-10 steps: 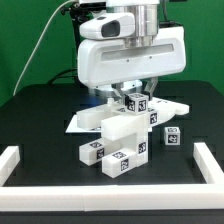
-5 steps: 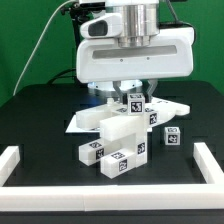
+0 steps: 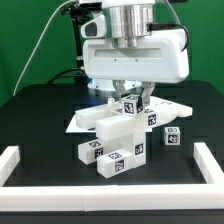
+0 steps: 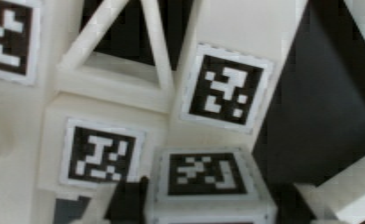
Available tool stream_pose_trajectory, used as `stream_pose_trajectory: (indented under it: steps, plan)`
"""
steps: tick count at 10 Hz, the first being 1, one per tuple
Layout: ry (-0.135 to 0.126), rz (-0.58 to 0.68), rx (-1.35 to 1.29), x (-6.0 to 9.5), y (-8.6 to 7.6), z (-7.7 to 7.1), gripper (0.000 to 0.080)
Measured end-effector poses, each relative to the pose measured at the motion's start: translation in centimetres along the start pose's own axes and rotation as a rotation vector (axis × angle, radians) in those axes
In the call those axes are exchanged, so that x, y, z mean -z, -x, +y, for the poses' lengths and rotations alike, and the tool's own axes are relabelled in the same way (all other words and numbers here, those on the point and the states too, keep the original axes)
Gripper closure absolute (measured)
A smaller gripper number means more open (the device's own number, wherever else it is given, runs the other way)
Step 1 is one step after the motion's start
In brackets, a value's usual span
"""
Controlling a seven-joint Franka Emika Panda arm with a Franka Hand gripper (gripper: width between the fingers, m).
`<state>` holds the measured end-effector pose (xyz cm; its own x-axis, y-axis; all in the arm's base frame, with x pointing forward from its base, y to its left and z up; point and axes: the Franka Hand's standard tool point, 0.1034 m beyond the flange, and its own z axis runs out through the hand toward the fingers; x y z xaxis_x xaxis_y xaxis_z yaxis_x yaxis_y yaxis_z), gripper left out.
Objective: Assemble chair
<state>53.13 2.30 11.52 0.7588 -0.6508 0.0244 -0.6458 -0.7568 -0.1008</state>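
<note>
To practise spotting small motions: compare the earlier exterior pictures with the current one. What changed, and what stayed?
The arm's white wrist housing turned in place. The hand closed about the small tagged piece; nothing was let go. The stacked chair parts shifted slightly left; the loose tagged block and the border rail stayed put.

A black table (image 3: 40,115) carries a low white border rail (image 3: 100,214) along its near edge and both sides. The marker board (image 3: 76,124) lies flat near the table's middle. A green wall (image 3: 25,30) rises behind the table.
</note>
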Motion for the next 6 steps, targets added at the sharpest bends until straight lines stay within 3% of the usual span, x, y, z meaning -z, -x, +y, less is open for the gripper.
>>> stream_pose_trajectory:
  steps: [2, 3, 4, 5, 6]
  plan:
    - [-0.002, -0.002, 0.02, -0.02, 0.09, -0.11, 0.0515]
    - [0.0, -0.001, 0.102, -0.02, 0.03, -0.04, 0.0281]
    - [0.001, -0.001, 0.291, -0.01, -0.05, 0.06, 0.0281]
    - [0.006, -0.005, 0.486, 0.06, -0.01, -0.04, 0.0191]
    - [0.01, -0.006, 0.601, 0.04, 0.27, -0.24, 0.0191]
